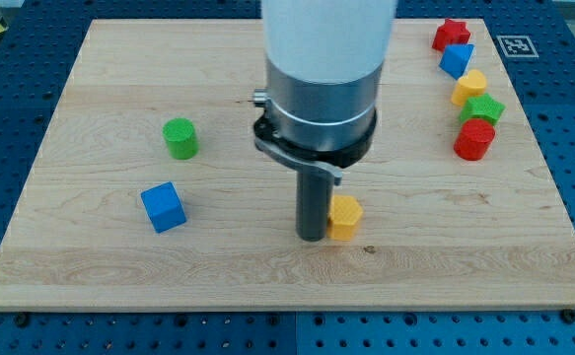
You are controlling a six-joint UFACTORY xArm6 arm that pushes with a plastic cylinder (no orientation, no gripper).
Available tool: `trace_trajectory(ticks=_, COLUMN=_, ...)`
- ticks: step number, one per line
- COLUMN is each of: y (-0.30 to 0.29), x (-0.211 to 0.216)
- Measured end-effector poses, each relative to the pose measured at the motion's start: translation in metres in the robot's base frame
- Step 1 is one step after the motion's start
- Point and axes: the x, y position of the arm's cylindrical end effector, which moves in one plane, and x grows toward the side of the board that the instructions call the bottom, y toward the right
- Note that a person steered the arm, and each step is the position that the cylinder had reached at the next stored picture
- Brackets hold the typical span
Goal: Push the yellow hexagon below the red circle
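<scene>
The yellow hexagon [345, 217] lies on the wooden board [90, 256] a little right of centre, toward the view's bottom. My tip [312, 235] stands right against its left side. The red circle [474, 140] is a red cylinder near the board's right edge, well up and to the right of the hexagon.
A column of blocks runs above the red circle: a green star [483, 109], a yellow block [470, 87], a blue block [456, 59] and a red star [451, 34]. A green cylinder [180, 138] and a blue cube [163, 207] lie on the left. The arm's white body [324, 59] hangs over the centre.
</scene>
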Motion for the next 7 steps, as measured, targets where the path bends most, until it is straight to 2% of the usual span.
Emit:
trace_trajectory(ticks=2, y=0.084, x=0.0)
trace_trajectory(ticks=3, y=0.103, x=-0.013)
trace_trajectory(ticks=7, y=0.114, x=-0.048)
